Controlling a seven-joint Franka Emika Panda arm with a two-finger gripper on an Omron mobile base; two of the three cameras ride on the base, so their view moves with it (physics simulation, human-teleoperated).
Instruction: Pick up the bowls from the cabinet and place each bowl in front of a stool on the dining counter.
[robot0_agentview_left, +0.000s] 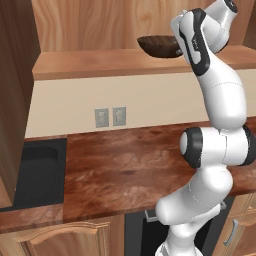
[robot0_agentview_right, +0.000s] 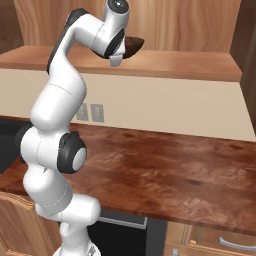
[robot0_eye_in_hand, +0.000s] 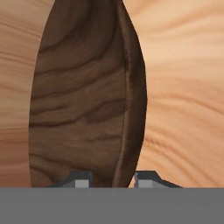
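The dark brown wooden bowl (robot0_agentview_left: 159, 46) rests on the shelf board of the light tan cabinet (robot0_agentview_left: 100, 62), at its right part, with the wood-grain back panel behind it. My arm reaches up to it, and my gripper (robot0_eye_in_hand: 113, 180) is at the bowl's near edge. In the hand view the bowl (robot0_eye_in_hand: 83, 100) appears rolled on its side, its rim running down between my two fingertips (robot0_eye_in_hand: 81, 180). The jaws stand narrow, one inside the wall and one outside, shut on the rim. My hand hides most of the bowl (robot0_agentview_right: 133, 46) in the right base view. The pale speckled bowl is out of view.
Below the shelf runs a cream wall with two outlets (robot0_agentview_left: 110, 117), then a glossy reddish-brown worktop (robot0_agentview_left: 130, 165) with a black sink (robot0_agentview_left: 37, 167) at its left. A dark cupboard side (robot0_agentview_left: 12, 75) stands at the left, and another (robot0_agentview_right: 247, 55) at the right.
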